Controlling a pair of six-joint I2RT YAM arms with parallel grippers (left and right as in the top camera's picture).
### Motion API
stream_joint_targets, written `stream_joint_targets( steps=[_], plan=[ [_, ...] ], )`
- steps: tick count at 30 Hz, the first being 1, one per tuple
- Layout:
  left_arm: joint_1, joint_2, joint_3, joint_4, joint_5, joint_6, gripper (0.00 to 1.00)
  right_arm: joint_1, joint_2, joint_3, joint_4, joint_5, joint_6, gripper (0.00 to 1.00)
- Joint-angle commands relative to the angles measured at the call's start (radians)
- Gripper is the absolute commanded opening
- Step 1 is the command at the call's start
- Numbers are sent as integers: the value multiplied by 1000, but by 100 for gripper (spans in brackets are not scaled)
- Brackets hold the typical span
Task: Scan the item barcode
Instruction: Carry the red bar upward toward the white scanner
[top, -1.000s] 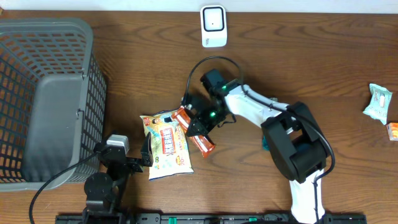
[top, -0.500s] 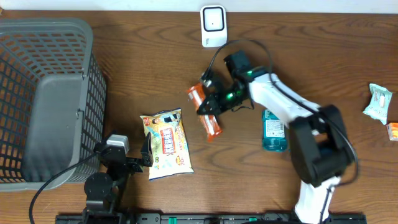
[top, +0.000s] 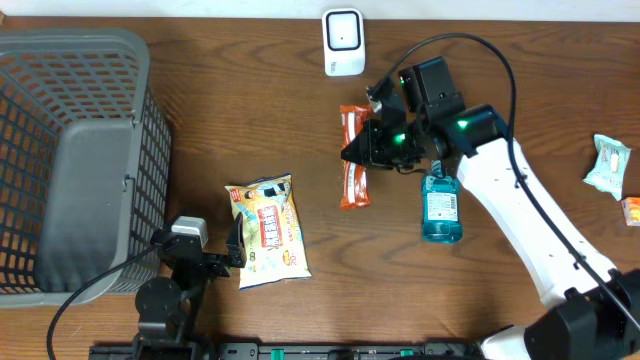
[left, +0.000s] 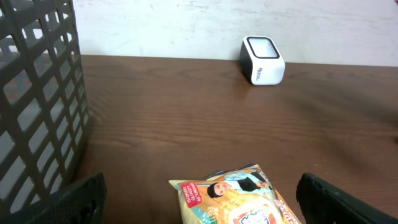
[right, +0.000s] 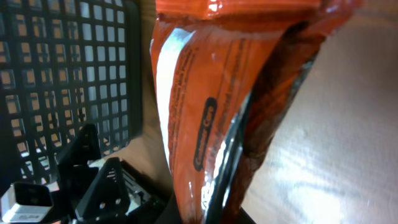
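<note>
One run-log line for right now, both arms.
right fingers: shut on orange packet, short of scanner | left fingers: open, by yellow snack bag | scan: pending

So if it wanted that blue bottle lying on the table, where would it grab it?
Probably around the middle of the blue bottle, coming straight down from above and pinching across its narrow width. It lies flat on the table, so both long sides are exposed.

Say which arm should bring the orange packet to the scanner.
Right. The right gripper is shut on the orange packet near the scanner; the left gripper sits open by the yellow snack bag.
</note>
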Motion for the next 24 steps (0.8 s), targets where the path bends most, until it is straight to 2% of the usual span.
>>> stream_joint_targets(
  steps=[1,15,18,24],
  plan=[
    [3,-5,-16,-24,13,13,98,23,-34,14,-30,19,64,2],
    [3,-5,-16,-24,13,13,98,49,-51,14,-107,55,58,1],
    [3,-5,-16,-24,13,13,98,49,-51,14,-99,146,31,1],
    [3,-5,-16,-24,13,13,98,49,-51,14,-43,481,-94,1]
  ],
)
